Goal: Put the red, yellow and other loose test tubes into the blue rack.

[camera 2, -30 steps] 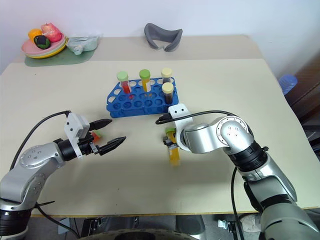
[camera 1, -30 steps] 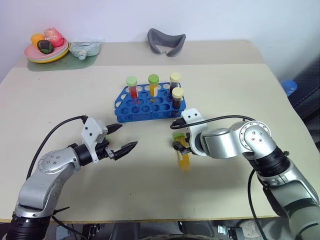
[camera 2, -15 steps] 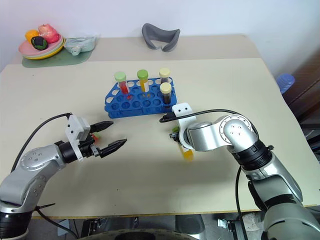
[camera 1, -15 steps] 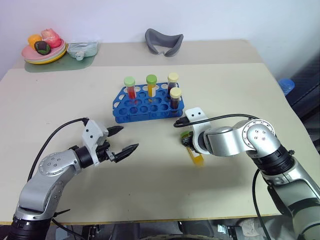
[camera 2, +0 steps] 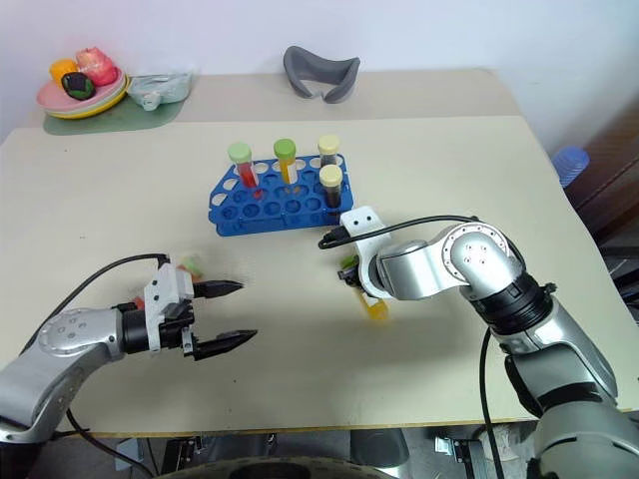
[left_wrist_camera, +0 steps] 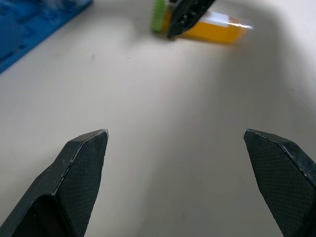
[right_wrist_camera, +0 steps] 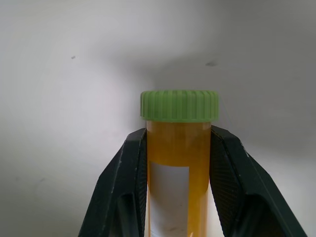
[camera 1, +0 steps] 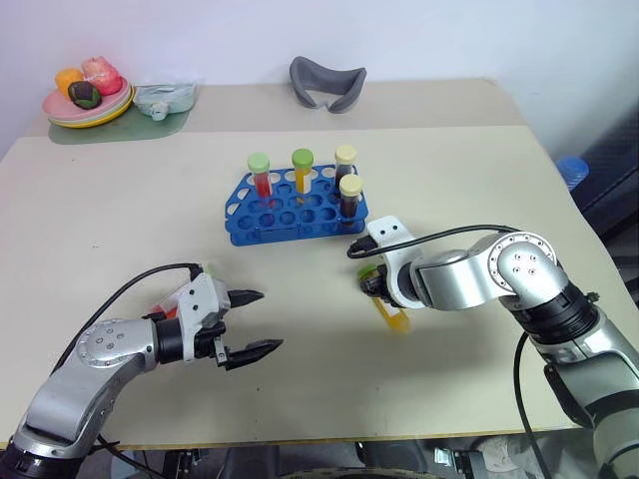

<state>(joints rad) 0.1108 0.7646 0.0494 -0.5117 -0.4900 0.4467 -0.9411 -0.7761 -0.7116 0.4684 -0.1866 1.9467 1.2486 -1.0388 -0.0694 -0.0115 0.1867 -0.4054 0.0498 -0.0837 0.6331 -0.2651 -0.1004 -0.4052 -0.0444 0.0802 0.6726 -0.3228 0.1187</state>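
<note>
Right wrist view: yellow tube being gripped

Clamping right gripper (right_wrist_camera: 178, 148) fingers on yellow tube (right_wrist_camera: 178, 163) just below its green cap, lying near blue rack (camera 1: 297, 207), probably for upright lifting. Holding left gripper (camera 1: 252, 323) wide, empty.

Red tube (camera 2: 190, 265) mostly hidden behind left gripper (camera 2: 230, 314) (perhaps lying flat)
</note>
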